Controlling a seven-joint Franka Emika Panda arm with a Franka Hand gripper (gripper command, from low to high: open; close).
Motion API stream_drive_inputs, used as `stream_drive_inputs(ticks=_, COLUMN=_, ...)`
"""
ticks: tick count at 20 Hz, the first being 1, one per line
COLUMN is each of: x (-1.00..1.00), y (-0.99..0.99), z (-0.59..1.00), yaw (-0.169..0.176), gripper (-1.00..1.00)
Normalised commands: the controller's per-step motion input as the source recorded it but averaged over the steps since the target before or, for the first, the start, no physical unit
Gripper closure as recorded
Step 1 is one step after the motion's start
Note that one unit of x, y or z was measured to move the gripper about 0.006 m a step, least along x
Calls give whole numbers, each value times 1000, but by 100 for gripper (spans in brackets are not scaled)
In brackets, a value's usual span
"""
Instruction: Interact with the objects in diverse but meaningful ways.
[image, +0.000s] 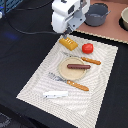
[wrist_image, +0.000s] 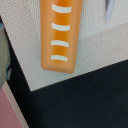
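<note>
Bread block (image: 68, 43), yellow-orange, oblong, with white ridges, lies at the woven placemat's (image: 35, 85) 12 o'clock corner, directly under the gripper (image: 67, 35); fingers are spread wide open. Round red tomato (image: 88, 48) sits at the block's 3 o'clock. Tan round plate (image: 63, 69) at mat centre carries the reddish-brown sausage stick (image: 78, 66). Wrist view: block (wrist_image: 60, 32) glossy, rounded end, on mesh-textured mat (wrist_image: 95, 47).
</note>
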Motion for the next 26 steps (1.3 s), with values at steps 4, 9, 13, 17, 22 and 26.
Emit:
stream_drive_inputs(ticks=4, x=-256, y=266, z=-479, yaw=-45, gripper=-100)
stream_drive_inputs(ticks=9, x=-182, y=299, z=-503, yaw=-41, gripper=-100)
stream_drive_inputs(ticks=13, x=-206, y=299, z=-532, yaw=-37, gripper=-100)
stream_drive_inputs(ticks=17, x=-244, y=234, z=-517, yaw=-31, gripper=-100)
stream_drive_inputs(ticks=22, x=-243, y=170, z=-505, yaw=-21, gripper=-100)
stream_drive_inputs(ticks=26, x=-236, y=151, z=-527, yaw=-22, gripper=-100)
